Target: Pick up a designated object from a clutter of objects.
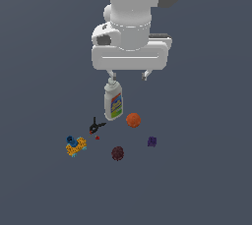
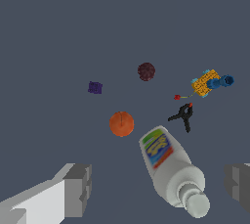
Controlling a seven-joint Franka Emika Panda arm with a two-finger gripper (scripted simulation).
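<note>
Orange-yellow studded block with a blue peg, cyan bits on its edges, is the designated object; it sits farthest to the exterior view's left, at about 8 o'clock from the middle of the clutter, apart from everything else, peg pointing away from the pile. Next rightward, black clamp with a tiny red speck just beside it, near the block but not touching. Then white labelled bottle at about 12 o'clock of the group, standing upright with the cap end up, directly under the gripper. Dark red ball at 6 o'clock, orange ball near the bottle's base, purple lump at 4 o'clock, farthest to the exterior view's right. Items are loosely scattered on the grey floor, none stacked, so the target looks reachable from above without nudging neighbours; the clamp is the nearest hazard. The pincer is spread wide, both fingers far apart at the edges of the wrist view, nothing between them, touching nothing, hanging well above the floor. In the wrist view the block is well off from the midline between the fingers, while the bottle fills the space below them. Judgement: approach is not yet lined up; the arm needs to shift toward the block and descend, likely closing across the flat body or the peg.
</note>
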